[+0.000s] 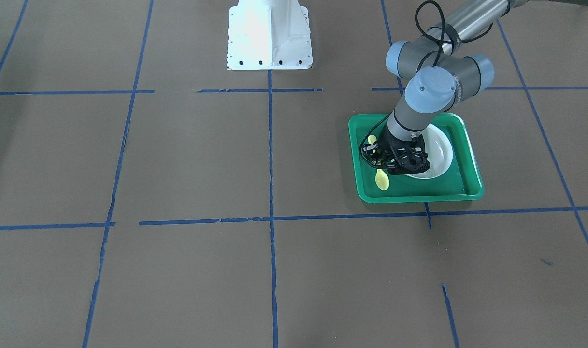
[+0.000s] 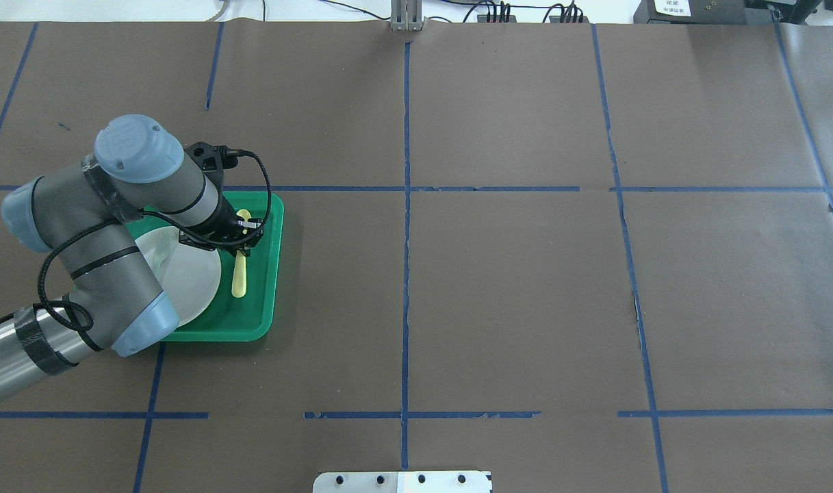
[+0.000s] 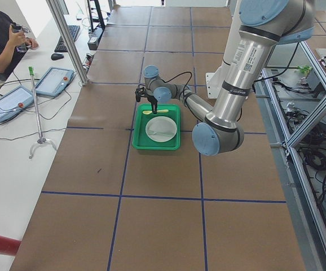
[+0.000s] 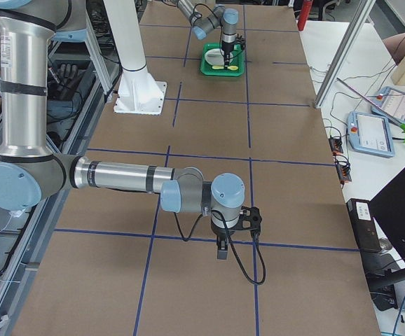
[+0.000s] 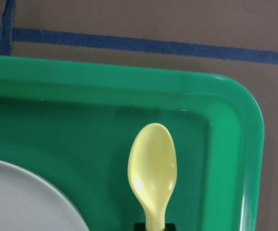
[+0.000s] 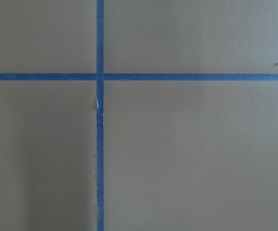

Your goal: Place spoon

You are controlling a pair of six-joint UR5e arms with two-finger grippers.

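The small yellow spoon [image 1: 381, 180] is over the floor of the green tray [image 1: 419, 197], beside the white plate [image 1: 441, 150]. In the overhead view the spoon [image 2: 239, 277] lies along the tray's [image 2: 269, 274] right side, next to the plate [image 2: 190, 274]. My left gripper [image 1: 378, 159] is low over the tray and looks shut on the spoon's handle. The left wrist view shows the spoon's bowl [image 5: 152, 168] pointing away from me, its handle between dark fingertips at the bottom edge. My right gripper [image 4: 221, 252] hangs over bare table far away; I cannot tell whether it is open or shut.
The table is brown paper with blue tape lines [image 2: 406, 274]. The robot's white base plate [image 1: 269, 36] stands at the table's edge. The tray's raised rim [image 5: 235, 144] runs close around the spoon. A person sits at a side desk [image 3: 5, 39].
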